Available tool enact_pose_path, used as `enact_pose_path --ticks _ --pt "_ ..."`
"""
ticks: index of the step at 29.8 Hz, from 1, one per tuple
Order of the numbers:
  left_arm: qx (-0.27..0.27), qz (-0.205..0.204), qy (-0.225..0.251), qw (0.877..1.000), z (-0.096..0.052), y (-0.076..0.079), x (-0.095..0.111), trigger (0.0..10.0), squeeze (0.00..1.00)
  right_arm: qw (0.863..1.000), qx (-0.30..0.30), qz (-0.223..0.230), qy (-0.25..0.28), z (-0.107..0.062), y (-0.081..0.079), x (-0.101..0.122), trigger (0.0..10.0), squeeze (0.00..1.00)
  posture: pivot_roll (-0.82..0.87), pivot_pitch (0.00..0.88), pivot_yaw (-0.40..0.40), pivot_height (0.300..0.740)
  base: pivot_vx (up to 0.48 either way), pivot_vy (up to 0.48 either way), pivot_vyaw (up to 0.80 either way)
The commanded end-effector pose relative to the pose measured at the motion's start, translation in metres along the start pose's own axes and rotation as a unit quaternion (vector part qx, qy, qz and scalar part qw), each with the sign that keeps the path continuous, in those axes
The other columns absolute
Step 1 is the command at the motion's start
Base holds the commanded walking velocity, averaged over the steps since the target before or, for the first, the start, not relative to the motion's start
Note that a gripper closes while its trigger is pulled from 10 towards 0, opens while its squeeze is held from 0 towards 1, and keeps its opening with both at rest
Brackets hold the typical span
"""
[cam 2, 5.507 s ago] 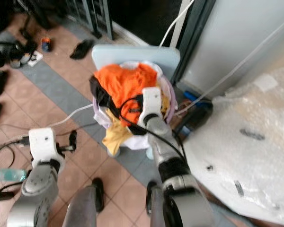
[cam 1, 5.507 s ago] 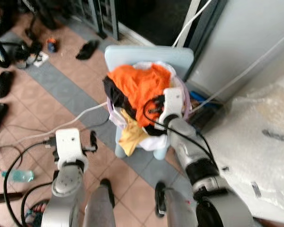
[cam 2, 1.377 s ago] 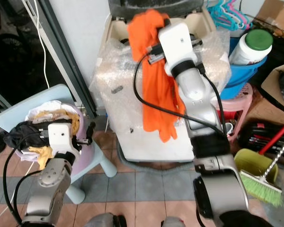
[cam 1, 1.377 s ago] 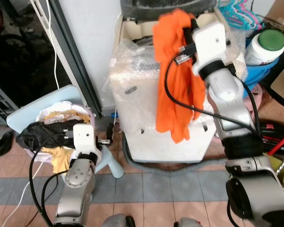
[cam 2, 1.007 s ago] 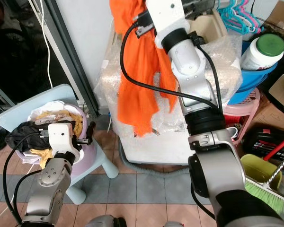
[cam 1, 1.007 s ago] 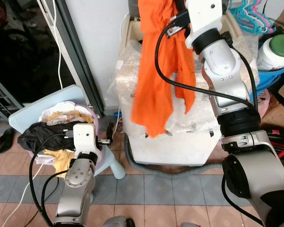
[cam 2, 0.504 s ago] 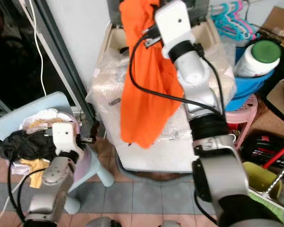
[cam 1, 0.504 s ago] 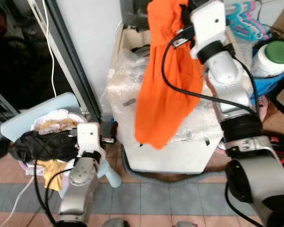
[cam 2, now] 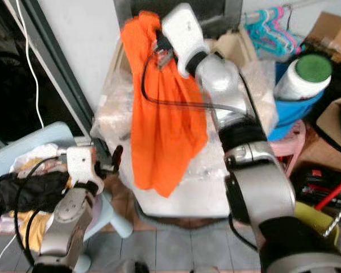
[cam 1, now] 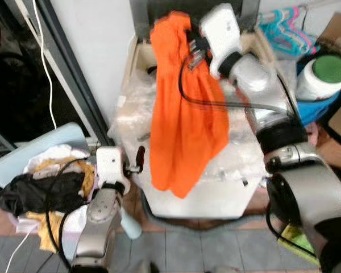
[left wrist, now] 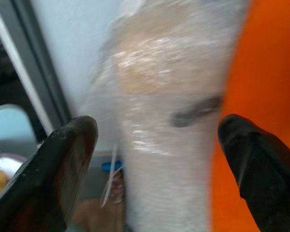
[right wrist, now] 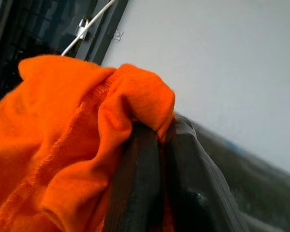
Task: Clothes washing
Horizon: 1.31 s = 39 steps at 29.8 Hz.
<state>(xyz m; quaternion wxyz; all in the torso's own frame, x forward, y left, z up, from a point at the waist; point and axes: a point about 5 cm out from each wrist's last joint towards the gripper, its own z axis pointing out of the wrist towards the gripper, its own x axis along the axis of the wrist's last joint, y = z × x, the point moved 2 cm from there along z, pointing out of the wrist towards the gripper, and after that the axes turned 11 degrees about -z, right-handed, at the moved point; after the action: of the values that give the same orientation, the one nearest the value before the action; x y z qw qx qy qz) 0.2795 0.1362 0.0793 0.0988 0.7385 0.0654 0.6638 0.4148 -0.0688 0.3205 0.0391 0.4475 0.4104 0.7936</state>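
An orange garment (cam 1: 182, 125) hangs from my right gripper (right wrist: 157, 130), which is shut on its top fold. It hangs high over the back of the bubble-wrapped washing machine (cam 1: 238, 153). The cloth drapes down across the machine's top and front. My left gripper (left wrist: 159, 145) is open and holds nothing. It sits low beside the machine's left front corner, its fingers (cam 1: 139, 154) pointing at the wrap. A laundry basket (cam 1: 51, 154) with a black garment (cam 1: 34, 193) and yellow cloth stands on a light blue chair (cam 1: 40, 142) at the lower left.
A dark door frame (cam 1: 74, 68) with a white cable (cam 1: 40, 57) runs along the machine's left side. A white jar with a green lid (cam 1: 324, 74) sits in a blue basin on the right. Hangers (cam 1: 284, 20) and a cardboard box (cam 1: 338, 28) are behind it.
My right arm has lifted the orange garment out of the basket and over the machine. The camera has shifted, and the left arm stays low by the basket.
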Motion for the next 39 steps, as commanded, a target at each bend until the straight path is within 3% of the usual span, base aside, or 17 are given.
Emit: enact_pose_path --ticks 1,2,5,6,10,11,13,15,18,19,20,21,22,23,24,34,39 --pt "0.005 0.003 0.002 1.000 0.001 -0.002 0.001 10.0 0.00 0.997 -0.060 -0.034 0.023 0.003 0.037 0.022 10.0 0.00 -0.06 0.000 0.094 0.740 0.307 0.000 0.00" --pt "0.005 0.003 0.002 1.000 0.000 -0.002 0.001 10.0 0.00 0.992 -0.103 -0.063 0.036 0.003 0.057 0.035 10.0 0.00 -0.06 0.000 0.092 0.740 0.307 0.000 0.00" --pt "0.005 0.003 0.002 1.000 0.000 -0.002 0.001 10.0 0.00 0.985 -0.144 -0.084 0.050 0.001 0.075 0.048 10.0 0.00 -0.06 0.000 0.092 0.740 0.307 0.000 0.00" --pt "0.010 0.002 0.003 1.000 0.000 -0.002 0.001 10.0 0.00 0.965 -0.239 -0.076 0.074 -0.009 0.111 0.067 10.0 0.00 -0.06 0.000 0.085 0.740 0.000 0.000 0.00" --pt "0.017 0.002 0.004 1.000 -0.001 -0.002 0.001 10.0 0.00 0.961 -0.263 -0.050 0.071 -0.014 0.117 0.063 10.0 0.00 -0.05 0.000 0.082 0.740 0.000 0.000 0.00" --pt "0.019 0.004 0.005 1.000 -0.002 -0.001 0.000 10.0 0.00 0.975 -0.215 -0.040 0.033 -0.011 0.088 0.031 10.0 0.00 -0.05 0.000 0.081 0.740 0.000 0.000 0.00" --pt "0.020 0.005 0.005 1.000 -0.002 -0.001 0.000 10.0 0.00 0.980 -0.194 -0.036 0.017 -0.011 0.075 0.017 10.0 0.00 -0.05 0.000 0.081 0.740 0.000 0.000 0.00" --pt "0.022 0.007 0.004 1.000 -0.003 -0.002 0.000 10.0 0.00 0.992 -0.107 0.000 -0.060 -0.024 0.013 -0.041 10.0 0.00 -0.05 0.000 0.083 0.740 0.000 0.000 0.00" --pt "0.024 0.010 0.002 1.000 -0.004 -0.004 0.000 10.0 0.00 0.993 -0.066 0.039 -0.090 -0.042 -0.026 -0.068 10.0 0.00 -0.05 0.000 0.087 0.740 0.000 0.000 0.00" --pt "0.024 0.010 0.002 1.000 -0.004 -0.004 0.000 10.0 0.00 0.993 -0.066 0.039 -0.090 -0.042 -0.026 -0.068 10.0 0.00 -0.05 0.000 0.087 0.740 0.000 0.000 0.00" --pt "0.023 0.013 0.001 1.000 -0.004 -0.005 0.000 10.0 0.00 0.990 -0.042 0.075 -0.107 -0.059 -0.053 -0.082 10.0 0.00 -0.06 0.000 0.098 0.740 0.000 0.000 0.00" --pt "0.023 0.013 0.001 1.000 -0.004 -0.005 0.000 10.0 0.00 0.990 -0.042 0.075 -0.107 -0.059 -0.053 -0.082 10.0 0.00 -0.06 0.000 0.098 0.740 0.000 0.000 0.00" --pt "0.020 0.014 0.001 1.000 -0.002 -0.004 0.000 10.0 0.00 0.987 -0.025 0.108 -0.119 -0.072 -0.072 -0.088 10.0 0.24 -0.06 0.000 0.101 0.740 0.000 0.000 0.00" --pt "0.018 0.015 0.001 1.000 -0.002 -0.004 0.000 10.0 0.00 0.985 -0.020 0.119 -0.122 -0.077 -0.077 -0.090 10.0 0.24 -0.06 0.000 0.104 0.740 0.000 0.000 0.00" --pt "0.014 0.015 0.002 1.000 0.000 -0.002 0.001 10.0 0.00 0.984 -0.013 0.129 -0.124 -0.085 -0.083 -0.091 10.0 1.00 -0.07 0.000 0.107 0.740 0.000 0.000 0.00" --pt "0.015 0.021 0.000 1.000 0.000 -0.001 0.000 10.0 0.00 0.989 -0.013 0.118 -0.086 -0.111 -0.062 -0.088 10.0 1.00 -0.07 0.000 0.109 0.740 0.000 0.000 0.00" --pt "0.016 0.022 -0.001 1.000 0.000 -0.002 0.000 10.0 0.00 0.988 0.032 0.130 -0.080 -0.121 -0.060 -0.077 10.0 1.00 -0.06 0.000 0.112 0.740 0.000 0.000 0.00"
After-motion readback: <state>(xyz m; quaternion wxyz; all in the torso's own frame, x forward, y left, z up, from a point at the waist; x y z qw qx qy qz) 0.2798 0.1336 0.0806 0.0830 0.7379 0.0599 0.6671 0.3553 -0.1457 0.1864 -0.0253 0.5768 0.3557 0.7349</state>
